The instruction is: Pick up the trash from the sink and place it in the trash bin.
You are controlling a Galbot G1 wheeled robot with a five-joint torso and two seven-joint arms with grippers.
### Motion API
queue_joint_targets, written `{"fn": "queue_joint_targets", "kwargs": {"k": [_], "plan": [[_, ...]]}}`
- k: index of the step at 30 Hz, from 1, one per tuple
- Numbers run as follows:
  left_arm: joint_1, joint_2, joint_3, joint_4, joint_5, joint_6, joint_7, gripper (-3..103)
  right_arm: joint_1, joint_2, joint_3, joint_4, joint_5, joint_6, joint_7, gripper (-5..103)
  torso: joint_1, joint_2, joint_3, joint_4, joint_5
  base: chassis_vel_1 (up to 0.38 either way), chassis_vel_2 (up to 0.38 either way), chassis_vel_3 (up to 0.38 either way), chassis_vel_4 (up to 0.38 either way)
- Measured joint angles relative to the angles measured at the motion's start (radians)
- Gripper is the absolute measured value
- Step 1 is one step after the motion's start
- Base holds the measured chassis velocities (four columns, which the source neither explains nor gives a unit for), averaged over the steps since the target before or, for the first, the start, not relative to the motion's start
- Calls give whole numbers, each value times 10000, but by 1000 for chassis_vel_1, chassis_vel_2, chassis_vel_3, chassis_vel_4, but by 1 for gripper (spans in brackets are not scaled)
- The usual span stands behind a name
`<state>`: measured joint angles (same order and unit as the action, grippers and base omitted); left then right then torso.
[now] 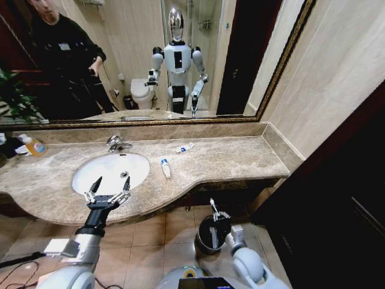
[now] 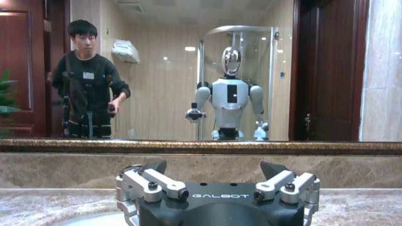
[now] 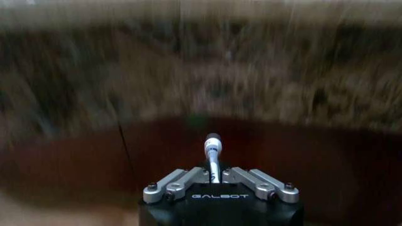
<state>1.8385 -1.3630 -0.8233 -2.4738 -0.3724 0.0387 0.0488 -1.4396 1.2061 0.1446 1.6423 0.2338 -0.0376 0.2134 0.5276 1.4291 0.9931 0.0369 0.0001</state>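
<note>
Right gripper [image 3: 214, 175] pinches a small white tube [image 3: 213, 149] directly over the round black metal-rimmed bin [image 1: 207, 233].
Left gripper [image 1: 107, 189], spread, hovers at the white oval sink's [image 1: 84, 171] near rim.

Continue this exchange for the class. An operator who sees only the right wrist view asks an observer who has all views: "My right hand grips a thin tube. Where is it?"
Observer: The right hand, shut on the thin tube, is low, below the counter edge and above the floor tiles.
Operator: And the left hand?
Observer: The left hand is open, at the sink near its front rim.
Operator: Any trash left?
Observer: One white tube lies on the counter just right of the sink, another farther back.
</note>
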Motion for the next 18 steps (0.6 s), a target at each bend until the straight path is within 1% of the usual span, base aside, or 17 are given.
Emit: {"fn": "queue_joint_targets", "kwargs": {"k": [1,2,3,6,8,11,12,14,15,17,18], "plan": [[0,0,0,0,-1,0,0,100,320,190,-14,-1011,-268,216,-204,5,1,0,0,0,0,0,0,0,0],[0,0,0,0,-1,0,0,100,469,281,-23,-1480,-342,277,-292,5,1,0,0,0,1,0,0,0,0],[0,0,0,0,-1,0,0,100,469,281,-23,-1480,-342,277,-292,5,1,0,0,0,1,0,0,0,0],[0,0,-1,0,-1,0,0,100,1076,785,54,-3229,-596,526,-660,5,0,0,0,0,-1,0,0,0,0],[0,0,0,1,-1,0,0,100,1208,903,70,-3565,-661,587,-708,5,0,0,0,-1,0,0,0,0,0],[0,0,-1,-1,0,0,0,100,1871,1419,166,-5258,-1010,1039,-848,5,1,0,0,0,-3,0,0,0,0],[0,0,-1,-1,0,0,0,100,1871,1419,166,-5258,-1010,1039,-848,5,1,0,0,0,-3,0,0,0,0],[0,0,0,0,0,0,0,100,2519,1746,186,-6704,-1340,1519,-842,5,0,0,1,-1,-1,0,0,0,0],[0,0,0,0,0,0,0,100,2519,1746,186,-6704,-1340,1519,-842,5,0,0,1,-1,-1,0,0,0,0],[0,0,0,0,-1,0,0,100,3116,1949,164,-7790,-1503,1870,-795,5,0,0,1,0,-2,0,0,0,0],[0,0,0,0,-1,0,0,100,3116,1949,164,-7790,-1503,1870,-795,5,0,0,1,0,-2,0,0,0,0]]}}
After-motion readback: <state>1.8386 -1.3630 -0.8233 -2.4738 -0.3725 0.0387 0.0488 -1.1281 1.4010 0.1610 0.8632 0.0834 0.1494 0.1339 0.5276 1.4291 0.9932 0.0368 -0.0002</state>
